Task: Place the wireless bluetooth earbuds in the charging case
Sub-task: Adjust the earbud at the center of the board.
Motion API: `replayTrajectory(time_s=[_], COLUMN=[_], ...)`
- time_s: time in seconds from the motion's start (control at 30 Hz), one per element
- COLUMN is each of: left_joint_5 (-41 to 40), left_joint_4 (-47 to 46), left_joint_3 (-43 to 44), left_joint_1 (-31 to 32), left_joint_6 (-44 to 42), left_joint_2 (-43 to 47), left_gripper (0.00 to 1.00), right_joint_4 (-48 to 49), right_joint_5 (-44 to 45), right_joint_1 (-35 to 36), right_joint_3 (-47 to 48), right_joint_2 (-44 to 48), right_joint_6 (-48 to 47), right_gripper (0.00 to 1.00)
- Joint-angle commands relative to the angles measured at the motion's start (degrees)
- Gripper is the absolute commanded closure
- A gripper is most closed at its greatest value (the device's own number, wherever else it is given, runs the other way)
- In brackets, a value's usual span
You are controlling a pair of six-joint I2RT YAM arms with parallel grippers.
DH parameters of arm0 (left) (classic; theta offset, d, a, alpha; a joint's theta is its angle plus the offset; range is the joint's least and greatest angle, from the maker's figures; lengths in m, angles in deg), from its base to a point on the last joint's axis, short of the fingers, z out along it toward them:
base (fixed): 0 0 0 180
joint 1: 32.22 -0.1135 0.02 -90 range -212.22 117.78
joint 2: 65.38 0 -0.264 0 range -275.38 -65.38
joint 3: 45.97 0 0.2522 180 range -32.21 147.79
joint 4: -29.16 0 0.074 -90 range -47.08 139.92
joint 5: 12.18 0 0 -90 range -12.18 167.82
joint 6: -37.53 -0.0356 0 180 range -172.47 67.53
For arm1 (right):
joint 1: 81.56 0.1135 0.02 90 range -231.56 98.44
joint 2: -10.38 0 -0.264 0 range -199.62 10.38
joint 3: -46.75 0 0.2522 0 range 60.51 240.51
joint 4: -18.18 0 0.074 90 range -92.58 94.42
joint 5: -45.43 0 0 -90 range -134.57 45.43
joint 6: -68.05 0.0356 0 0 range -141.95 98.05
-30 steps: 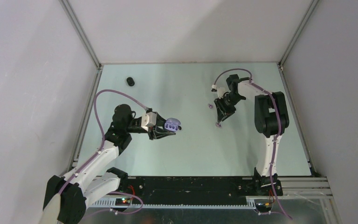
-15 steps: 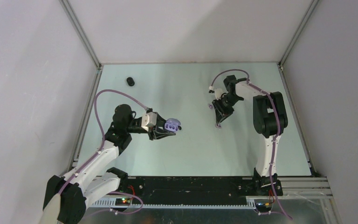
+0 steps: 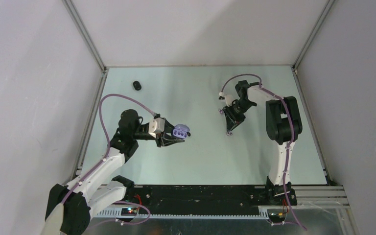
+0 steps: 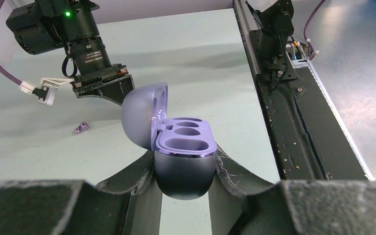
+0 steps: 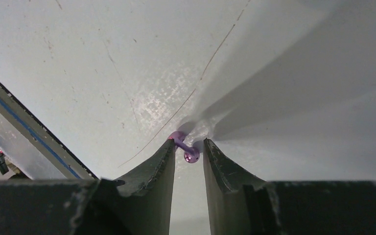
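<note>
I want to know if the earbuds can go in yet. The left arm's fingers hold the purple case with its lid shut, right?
Not quite. The left fingers do hold the purple case, but its lid is open, as the left wrist view shows.

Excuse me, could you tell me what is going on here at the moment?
The left tool is clamped on the purple charging case, holding it above the table with its lid open and its wells empty. The right tool is down at the table, its jaws slightly apart on either side of a purple earbud, not clamped on it. A second purple earbud lies loose nearby.
</note>
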Motion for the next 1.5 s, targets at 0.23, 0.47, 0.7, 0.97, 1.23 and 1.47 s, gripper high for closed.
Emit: replayTrajectory(time_s=[0.23, 0.47, 0.7, 0.97, 1.23, 1.47], left_joint_5=[0.1, 0.2, 0.1, 0.0, -0.2, 0.0], left_joint_4=[-0.6, -0.6, -0.4, -0.3, 0.6, 0.7], left_joint_3=[2.7, 2.7, 2.8, 2.8, 2.9, 2.9], left_joint_1=[0.5, 0.5, 0.6, 0.7, 0.6, 0.7], left_joint_6=[-1.8, -1.9, -1.9, -2.2, -2.8, -3.0], left_joint_2=[0.5, 0.4, 0.5, 0.4, 0.6, 0.3], left_gripper=[1.00, 1.00, 1.00, 1.00, 1.00, 1.00], right_joint_4=[-3.9, -4.8, -5.0, 5.7, 6.7, 2.0], right_joint_5=[-5.7, -8.5, -10.0, -3.4, 3.5, 3.1], right_joint_1=[-0.8, -2.1, -2.5, -0.9, 1.1, -0.7], right_joint_3=[-1.5, -2.3, -2.5, -5.5, -5.1, -4.9], right_joint_2=[-0.2, 1.3, 2.2, 7.0, 4.3, 3.6], right_joint_6=[-5.4, -7.8, -8.5, -1.9, 0.1, -2.3], right_gripper=[0.76, 0.87, 0.85, 0.75, 0.78, 0.81])
